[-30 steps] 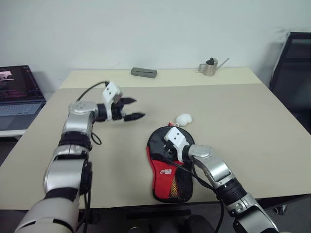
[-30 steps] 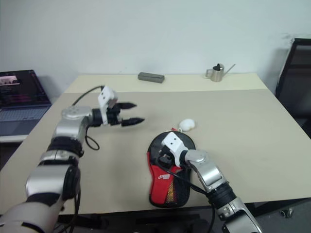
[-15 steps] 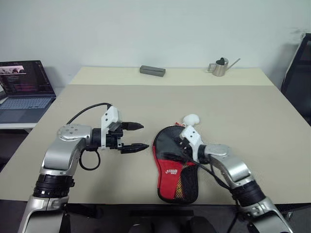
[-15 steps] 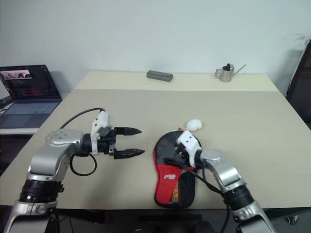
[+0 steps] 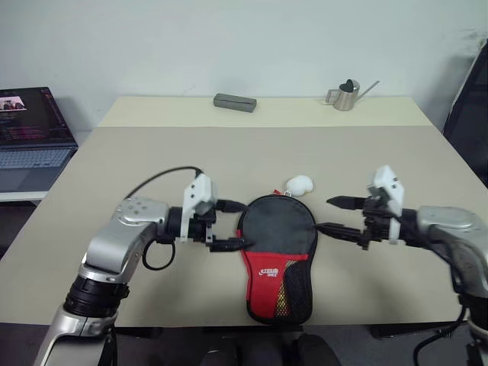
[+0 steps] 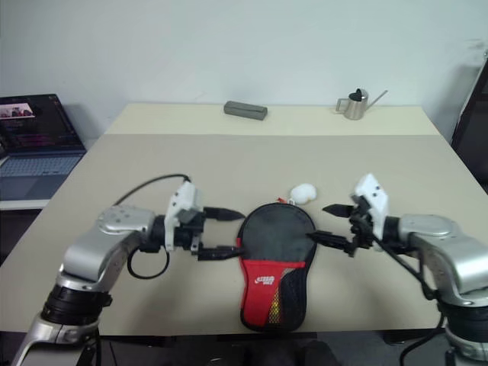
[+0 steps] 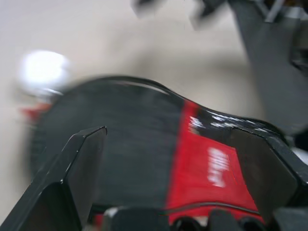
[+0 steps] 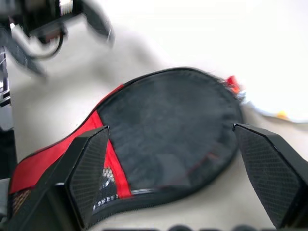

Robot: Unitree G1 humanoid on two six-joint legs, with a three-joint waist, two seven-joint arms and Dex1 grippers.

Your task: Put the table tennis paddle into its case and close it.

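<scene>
The black fabric case [image 5: 276, 232] lies flat near the table's front edge, its red logo panel and mesh toward me. A white fluffy ball charm [image 5: 299, 184] lies at its far end. The paddle is hidden. My left gripper [image 5: 235, 225] stands open just left of the case's round part, its lower fingertip at the case's rim. To the right of the case my right gripper [image 5: 325, 214] is open, pointing at it with nothing between its fingers. The case [image 7: 144, 149] spans the gap between the left fingers [image 7: 82, 163], and the case [image 8: 168, 125] also lies ahead of the right wrist.
A grey block [image 5: 235, 102] and a small metal watering can [image 5: 347, 95] stand at the table's far edge. A laptop [image 5: 30, 137] sits on a side table at the left. A black chair [image 5: 473, 99] is at the right.
My right gripper has lifted off the case and swung out to its right side. The left gripper has come back and rightward to the case's left rim. The camera has also shifted.
</scene>
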